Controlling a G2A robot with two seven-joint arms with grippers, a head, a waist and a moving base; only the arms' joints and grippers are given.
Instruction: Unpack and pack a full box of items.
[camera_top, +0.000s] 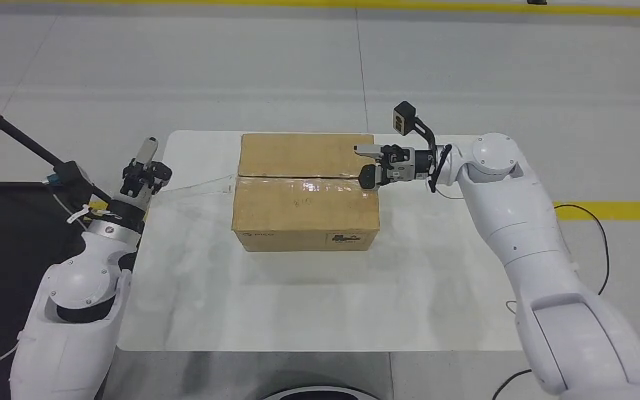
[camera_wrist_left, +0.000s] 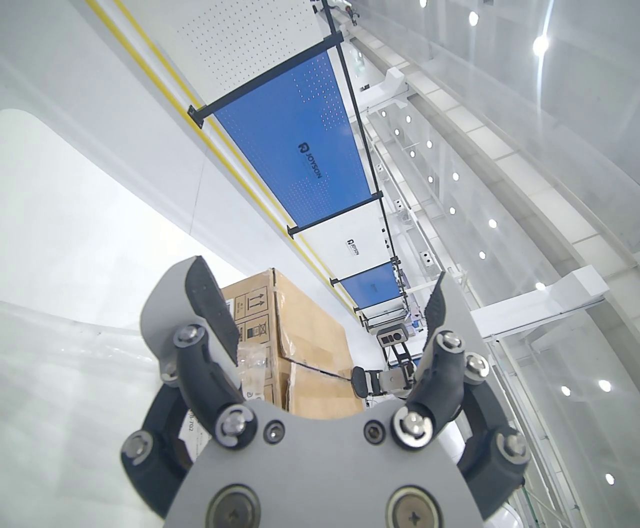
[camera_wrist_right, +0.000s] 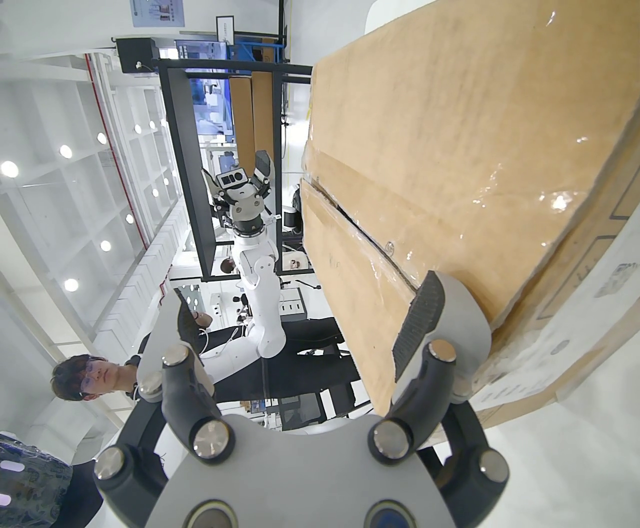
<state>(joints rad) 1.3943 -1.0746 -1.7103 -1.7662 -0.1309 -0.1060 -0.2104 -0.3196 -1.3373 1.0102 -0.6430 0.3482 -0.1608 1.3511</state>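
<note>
Box (camera_top: 305, 190), brown cardboard, top view: stood on the white table (camera_top: 300, 300) toward its far side, both top flaps closed and meeting along a taped seam. Right gripper (camera_top: 365, 166) hung at the box's right end, level with the seam, fingers spread. Left gripper (camera_top: 150, 152) sat at the table's left edge, well apart from the box.

Left wrist view: left gripper (camera_wrist_left: 322, 310) stood wide apart and held nothing. Box (camera_wrist_left: 300, 340) lay beyond it on the table (camera_wrist_left: 75, 225), with printed handling symbols on its end face. Right gripper (camera_wrist_left: 362, 382) showed small at the far end of the seam.

Right wrist view: right gripper (camera_wrist_right: 300, 325) was spread wide and empty. One of its fingers (camera_wrist_right: 425, 320) lay over the box (camera_wrist_right: 450, 150) at the near end of the seam; contact could not be told. Clear tape (camera_wrist_right: 500, 175) glinted across the flaps. Left gripper (camera_wrist_right: 240, 175) stood upright in the distance, beyond the box's far end.
</note>
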